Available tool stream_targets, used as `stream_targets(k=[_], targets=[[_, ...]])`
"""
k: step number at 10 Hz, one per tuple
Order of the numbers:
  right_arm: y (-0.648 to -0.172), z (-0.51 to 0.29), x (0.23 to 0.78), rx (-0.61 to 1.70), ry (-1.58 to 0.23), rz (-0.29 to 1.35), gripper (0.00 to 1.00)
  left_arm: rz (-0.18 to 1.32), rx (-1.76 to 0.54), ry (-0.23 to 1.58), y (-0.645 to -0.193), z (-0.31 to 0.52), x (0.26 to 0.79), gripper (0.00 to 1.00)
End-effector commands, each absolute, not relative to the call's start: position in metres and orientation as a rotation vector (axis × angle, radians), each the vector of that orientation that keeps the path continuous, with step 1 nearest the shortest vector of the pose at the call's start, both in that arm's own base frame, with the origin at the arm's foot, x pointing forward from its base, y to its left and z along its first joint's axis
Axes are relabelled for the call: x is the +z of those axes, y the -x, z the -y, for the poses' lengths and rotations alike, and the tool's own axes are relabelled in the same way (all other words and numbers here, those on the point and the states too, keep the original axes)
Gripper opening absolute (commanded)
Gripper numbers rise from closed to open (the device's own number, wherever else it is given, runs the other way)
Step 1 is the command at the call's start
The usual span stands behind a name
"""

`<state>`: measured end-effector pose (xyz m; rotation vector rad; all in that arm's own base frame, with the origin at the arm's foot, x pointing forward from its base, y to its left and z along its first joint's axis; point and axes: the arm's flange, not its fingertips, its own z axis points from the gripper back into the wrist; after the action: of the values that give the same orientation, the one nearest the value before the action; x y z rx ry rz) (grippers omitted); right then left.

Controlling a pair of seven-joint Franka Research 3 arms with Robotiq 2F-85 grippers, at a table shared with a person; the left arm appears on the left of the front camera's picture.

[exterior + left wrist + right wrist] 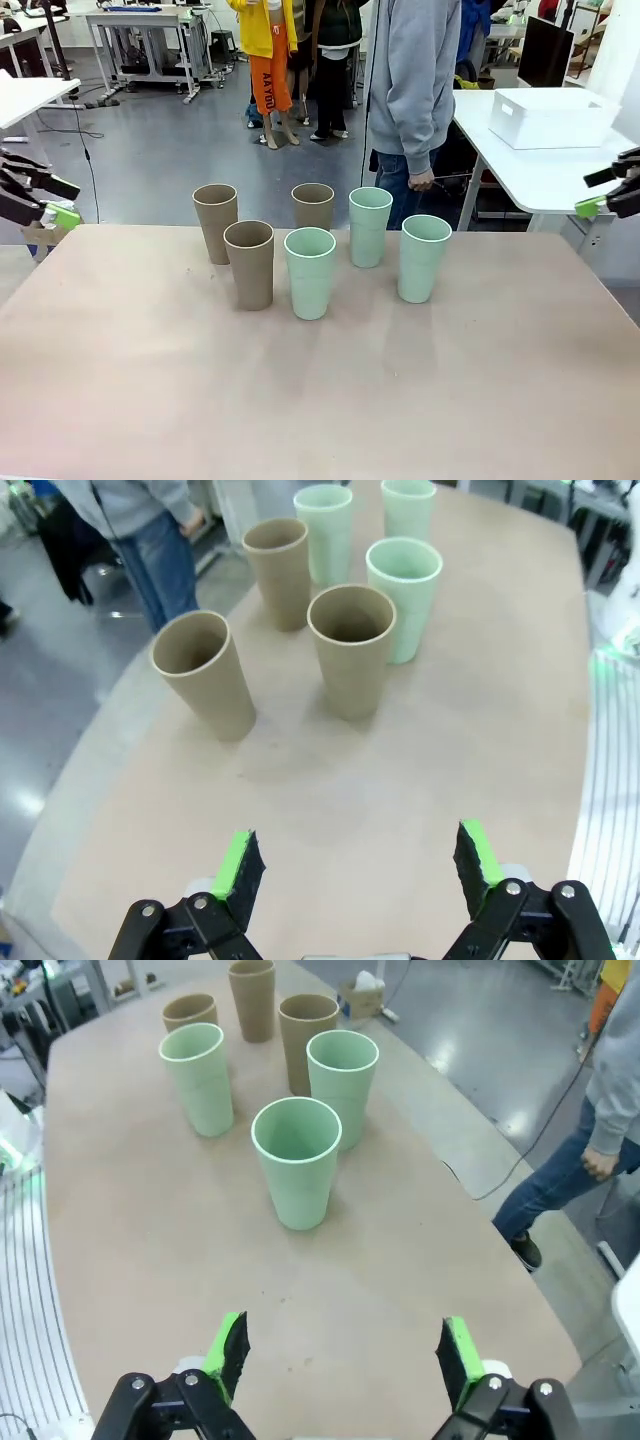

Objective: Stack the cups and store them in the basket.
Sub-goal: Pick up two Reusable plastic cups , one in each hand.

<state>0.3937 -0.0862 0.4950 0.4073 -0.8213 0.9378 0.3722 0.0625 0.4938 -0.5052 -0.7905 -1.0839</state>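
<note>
Front view: 3 tall matte tan cups (249,264) and 3 mint cups (310,272) stand upright, unstacked, mid-table. White rectangular plastic basket (550,118) sits on side table (520,175), far right.
Left wrist view: my left gripper (357,850) is wide apart, empty, tan cups nearest, prob. mine to stack.
Right wrist view: right gripper (343,1338) is the same, mint cups nearest.

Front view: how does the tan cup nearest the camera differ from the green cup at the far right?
Colour: the nearest tan cup is tan-brown, the far-right green cup pale mint green.
Place: the tan cup stands left of the group's middle; the green cup ends it on the right.
Shared: both stand upright, open end up, empty, alike in shape and size.
</note>
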Motion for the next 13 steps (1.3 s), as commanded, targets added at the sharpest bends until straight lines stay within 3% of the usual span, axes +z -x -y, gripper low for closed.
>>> stream_targets(k=[1,8,13], targets=[[-0.395,0.109,0.483,0.926,-0.481,0.845,1.00,0.830,-1.094,0.597,-0.367,-0.078,0.480,1.00],[-0.380,0.133,0.464,0.897,-0.584,0.913,1.00,0.934,-1.009,0.672,-0.353,-0.080,0.461,1.00],[-0.375,0.135,0.461,0.891,-0.557,0.888,1.00,0.882,-1.063,0.653,-0.353,-0.081,0.460,1.00]])
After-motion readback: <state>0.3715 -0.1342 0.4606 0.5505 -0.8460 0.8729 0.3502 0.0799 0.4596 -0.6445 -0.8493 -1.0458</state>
